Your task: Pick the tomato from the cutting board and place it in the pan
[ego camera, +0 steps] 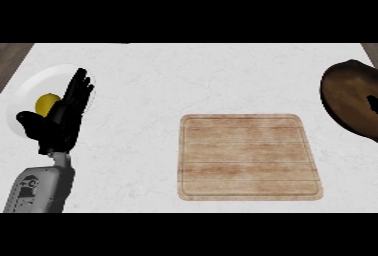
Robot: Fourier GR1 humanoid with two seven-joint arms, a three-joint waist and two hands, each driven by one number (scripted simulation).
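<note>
The wooden cutting board (249,157) lies in the middle of the white counter, and no tomato shows on it or anywhere else in view. The dark brown pan (347,97) is cut off by the right edge. Over it, at that edge, a small black shape looks like part of my right hand (373,103); too little shows to tell its state. At the far left my left hand (63,112) rests open with fingers up.
Behind my left hand, a white plate (37,82) at the far left holds a yellow lemon (46,102). Dark wood floor shows past the counter's far corners.
</note>
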